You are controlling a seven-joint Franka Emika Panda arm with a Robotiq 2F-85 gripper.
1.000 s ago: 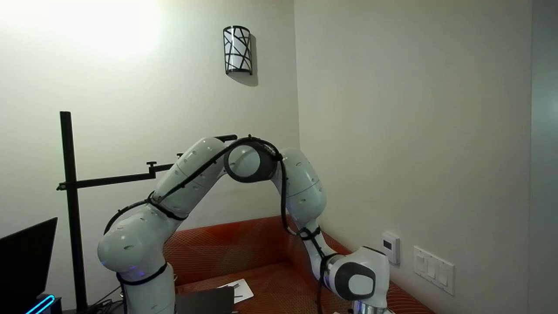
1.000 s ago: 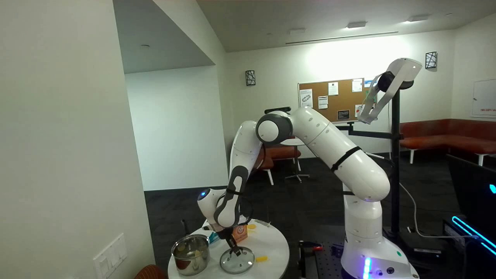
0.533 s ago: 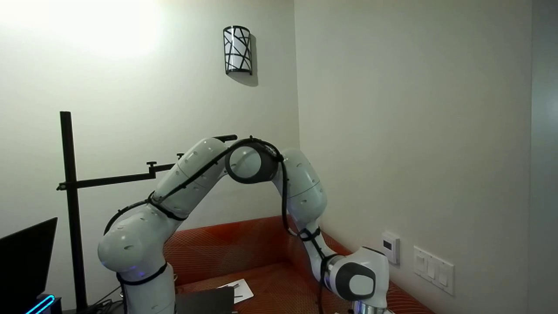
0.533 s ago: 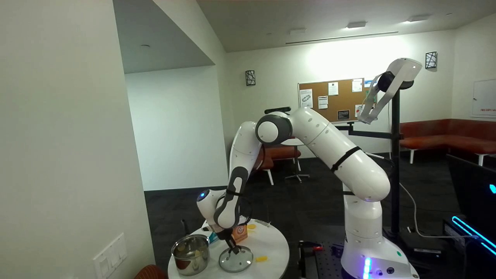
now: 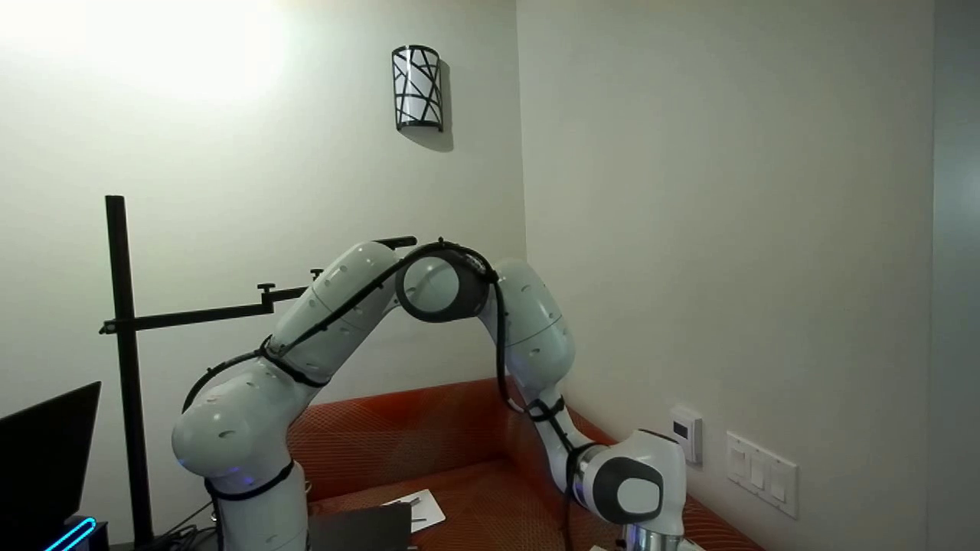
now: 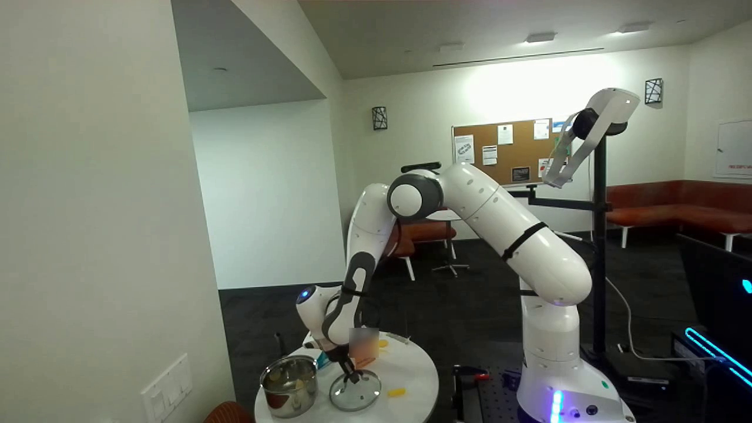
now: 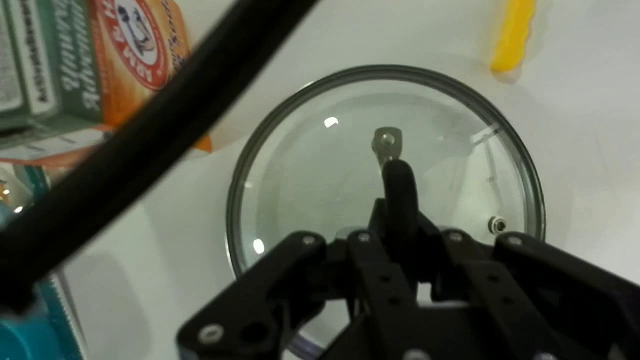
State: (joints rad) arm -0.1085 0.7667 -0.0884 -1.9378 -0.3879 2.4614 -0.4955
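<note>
The gripper (image 7: 402,220) is pinching the black handle (image 7: 398,180) of the clear lid (image 7: 330,175). The lid is over the white table (image 6: 414,364), between the shiny pot (image 6: 289,388) and a small yellow thing (image 6: 396,392), but I cannot tell if it touches the table. An orange box (image 7: 137,60) is near the lid, and a blue thing (image 7: 17,340) is by the box.
</note>
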